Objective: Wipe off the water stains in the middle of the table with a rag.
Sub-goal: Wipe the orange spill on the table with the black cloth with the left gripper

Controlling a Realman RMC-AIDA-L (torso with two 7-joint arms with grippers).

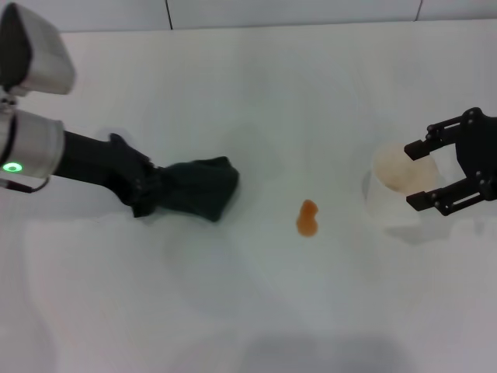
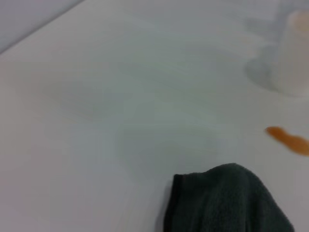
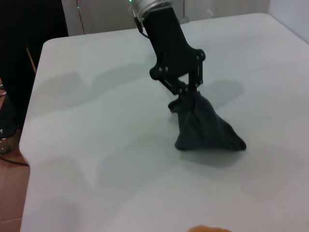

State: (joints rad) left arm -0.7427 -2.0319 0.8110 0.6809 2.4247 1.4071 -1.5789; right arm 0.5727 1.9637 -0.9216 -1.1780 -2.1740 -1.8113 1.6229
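Observation:
The water stain (image 1: 307, 218) is a small orange-brown blot in the middle of the white table (image 1: 248, 311). It also shows in the left wrist view (image 2: 289, 140) and at the edge of the right wrist view (image 3: 210, 229). My left gripper (image 1: 151, 190) is shut on one end of the dark green-black rag (image 1: 203, 189), which rests on the table left of the stain, a short gap apart. The right wrist view shows the left gripper (image 3: 186, 99) pinching the rag's (image 3: 205, 130) top. The rag's edge also shows in the left wrist view (image 2: 227, 200). My right gripper (image 1: 414, 176) is open at the right.
A translucent whitish cup (image 1: 396, 186) stands right of the stain, below the right gripper's fingertips; it also shows in the left wrist view (image 2: 292, 53). The table's far edge meets a wall at the back.

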